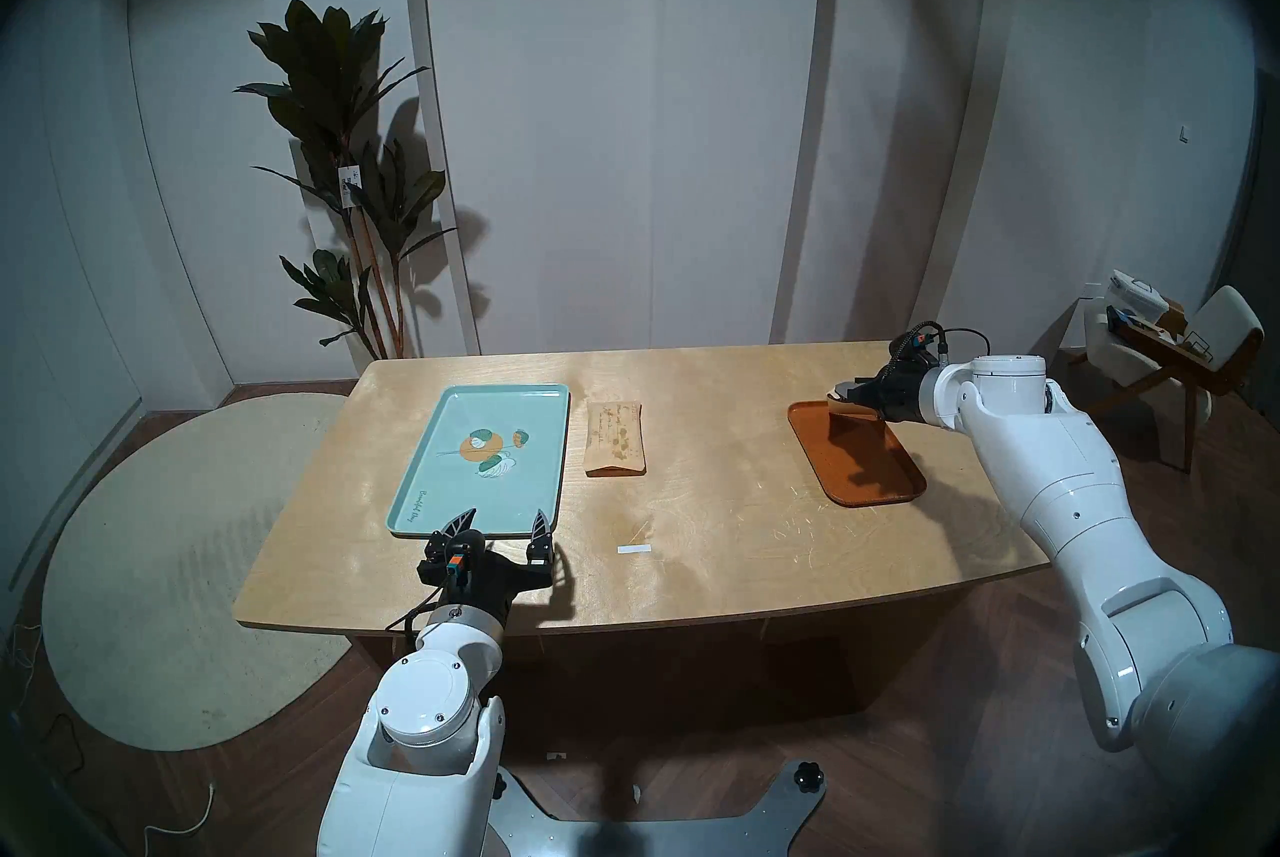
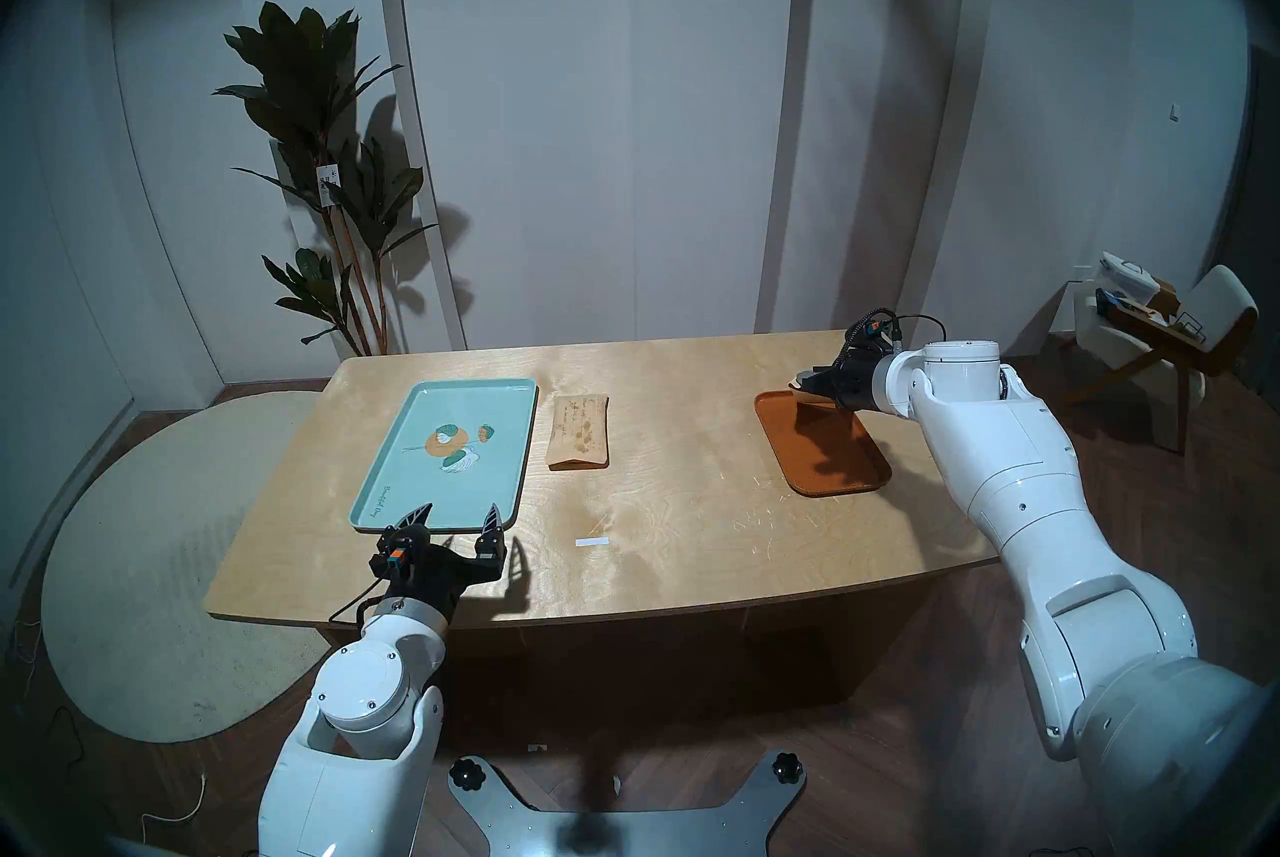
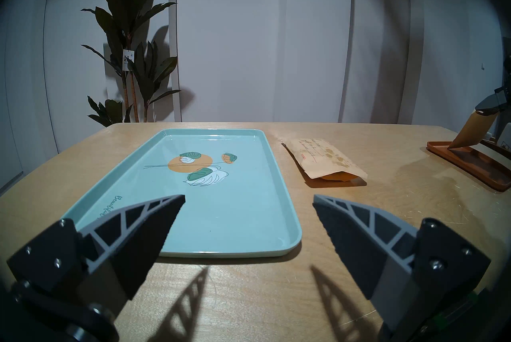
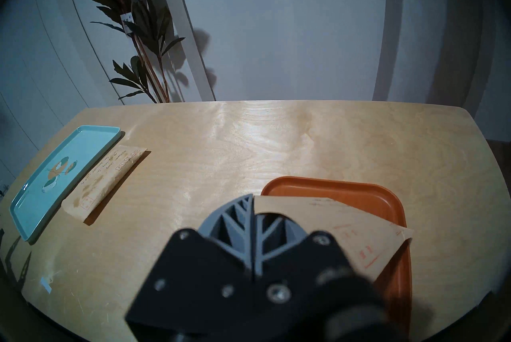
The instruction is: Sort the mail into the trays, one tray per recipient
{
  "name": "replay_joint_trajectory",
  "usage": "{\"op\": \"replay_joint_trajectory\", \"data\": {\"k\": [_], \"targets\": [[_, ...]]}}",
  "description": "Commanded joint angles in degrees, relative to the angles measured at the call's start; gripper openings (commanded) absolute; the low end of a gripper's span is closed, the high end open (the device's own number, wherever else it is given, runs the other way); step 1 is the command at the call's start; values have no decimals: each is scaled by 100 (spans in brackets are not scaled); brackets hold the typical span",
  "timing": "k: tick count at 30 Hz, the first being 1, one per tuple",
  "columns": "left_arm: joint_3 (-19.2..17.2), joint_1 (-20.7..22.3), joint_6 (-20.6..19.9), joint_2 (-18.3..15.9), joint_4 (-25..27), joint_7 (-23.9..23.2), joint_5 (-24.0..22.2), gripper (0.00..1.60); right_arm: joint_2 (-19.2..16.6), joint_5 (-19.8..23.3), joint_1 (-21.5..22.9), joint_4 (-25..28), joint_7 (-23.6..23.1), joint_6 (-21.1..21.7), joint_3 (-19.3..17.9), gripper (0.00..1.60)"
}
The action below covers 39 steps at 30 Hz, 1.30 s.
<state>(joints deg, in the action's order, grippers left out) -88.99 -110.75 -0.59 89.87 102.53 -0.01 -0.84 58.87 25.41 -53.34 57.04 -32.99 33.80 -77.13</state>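
My right gripper [image 1: 841, 395] [image 4: 253, 196] is shut on the corner of the paler envelope [image 4: 345, 231] [image 3: 467, 134]. That envelope hangs tilted over the far end of the orange-brown tray [image 1: 880, 474] [image 4: 359, 189], its lower corner down at the tray floor. The darker blotched envelope [image 1: 615, 438] [image 3: 323, 161] lies flat on the table just right of the mint-green leaf-print tray [image 1: 443, 474] [image 3: 235, 208], which holds nothing. At that tray's near edge my left gripper [image 1: 504, 519] [image 3: 249, 197] hovers open, with nothing between its fingers.
A small white tape strip [image 1: 635, 549] lies on the wooden table [image 1: 727, 488] near the front middle. A tall potted plant [image 1: 346, 177] stands behind the table's back left corner. A chair [image 1: 1163, 350] with clutter on it is off to the right.
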Motion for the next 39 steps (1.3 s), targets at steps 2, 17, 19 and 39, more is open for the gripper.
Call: {"op": "replay_joint_trajectory", "data": {"k": [2,17,19,39], "targets": [[-1,29,25,3,123,16,14,160,-35,19,455,-294,-381,-221,29,0],[0,26,22,3,129,20,16,160,-57,-244,686,-1127,-1021,-408,514,0],[0,27,23,2,127,19,16,160,-58,-327,817,-1296,-1125,-431,629,0],[0,28,24,2,125,18,15,160,128,-587,1402,-2522,-1743,-894,946,0]]}}
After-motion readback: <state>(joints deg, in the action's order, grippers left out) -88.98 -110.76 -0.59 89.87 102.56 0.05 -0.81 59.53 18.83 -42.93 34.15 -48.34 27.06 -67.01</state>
